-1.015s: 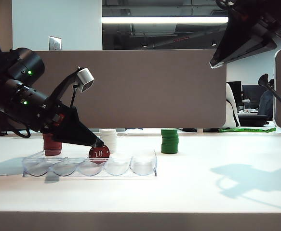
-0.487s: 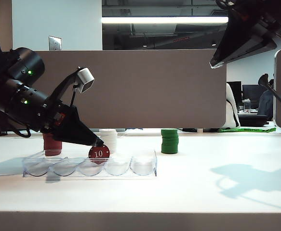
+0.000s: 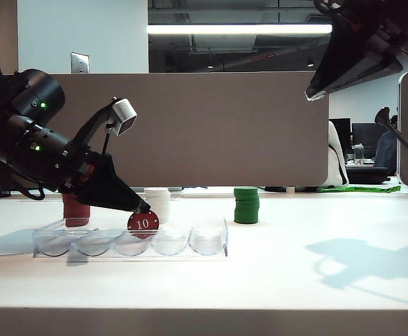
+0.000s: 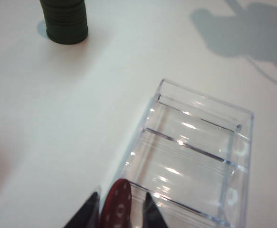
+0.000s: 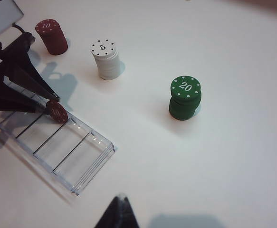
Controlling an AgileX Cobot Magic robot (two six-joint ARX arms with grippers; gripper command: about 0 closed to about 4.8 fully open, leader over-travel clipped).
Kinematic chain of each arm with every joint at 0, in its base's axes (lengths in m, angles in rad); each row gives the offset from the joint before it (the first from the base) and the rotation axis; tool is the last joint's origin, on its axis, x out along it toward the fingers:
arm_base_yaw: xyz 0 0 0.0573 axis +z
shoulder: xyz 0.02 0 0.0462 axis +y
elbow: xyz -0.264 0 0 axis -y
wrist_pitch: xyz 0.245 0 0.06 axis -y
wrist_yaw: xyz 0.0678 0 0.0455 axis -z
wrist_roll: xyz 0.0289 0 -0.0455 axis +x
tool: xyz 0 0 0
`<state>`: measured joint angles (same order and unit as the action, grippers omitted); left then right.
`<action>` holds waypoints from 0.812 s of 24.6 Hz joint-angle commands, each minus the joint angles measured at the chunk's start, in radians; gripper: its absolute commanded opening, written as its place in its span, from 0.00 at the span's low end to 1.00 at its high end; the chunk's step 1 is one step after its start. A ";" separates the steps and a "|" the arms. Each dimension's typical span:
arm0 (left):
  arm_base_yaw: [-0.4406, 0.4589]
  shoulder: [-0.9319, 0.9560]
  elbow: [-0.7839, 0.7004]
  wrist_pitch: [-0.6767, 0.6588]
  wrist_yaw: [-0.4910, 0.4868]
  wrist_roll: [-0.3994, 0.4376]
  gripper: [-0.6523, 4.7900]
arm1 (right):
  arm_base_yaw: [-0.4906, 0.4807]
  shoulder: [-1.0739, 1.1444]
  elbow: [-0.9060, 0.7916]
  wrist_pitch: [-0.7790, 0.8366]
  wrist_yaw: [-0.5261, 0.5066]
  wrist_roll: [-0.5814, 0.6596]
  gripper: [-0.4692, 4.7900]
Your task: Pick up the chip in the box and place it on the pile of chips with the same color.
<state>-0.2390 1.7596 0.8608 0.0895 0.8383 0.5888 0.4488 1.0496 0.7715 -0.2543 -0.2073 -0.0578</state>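
My left gripper [image 3: 145, 208] reaches down over the box [image 3: 210, 245], a clear tray lying along the near part of the table [image 3: 315, 280], and its two fingers sit on either side of the chip [image 3: 143, 222], narrowed around it. In the left wrist view the fingertips [image 4: 90, 212] flank the chip [image 4: 117, 209], which stands on edge between them at the third slot of the box [image 4: 214, 156]; I cannot tell whether they press on it or whether it rests on the tray floor. The pile [image 3: 75, 210] of dark red chips stands behind the tray's left end, the white stack [image 3: 158, 201] just behind the chip, and the green stack [image 3: 246, 205] well off to the right. My right gripper [image 3: 315, 89] hangs high above the right side of the table; only its dark tip [image 5: 120, 211] shows in the right wrist view, but it is fully shut, and nothing is seen in it.
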 commanded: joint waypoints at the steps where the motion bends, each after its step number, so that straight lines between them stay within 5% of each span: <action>1: -0.002 -0.002 0.005 0.003 0.013 -0.019 0.32 | 0.000 -0.002 0.005 0.001 -0.005 -0.002 0.08; 3: -0.002 -0.002 0.005 0.002 0.013 -0.021 0.21 | 0.000 -0.002 0.005 0.000 -0.005 -0.002 0.08; 20: -0.002 -0.003 0.005 0.001 0.015 -0.048 0.11 | 0.000 -0.002 0.005 0.000 -0.004 -0.002 0.08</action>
<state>-0.2390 1.7596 0.8612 0.0887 0.8433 0.5446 0.4488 1.0496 0.7715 -0.2615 -0.2073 -0.0582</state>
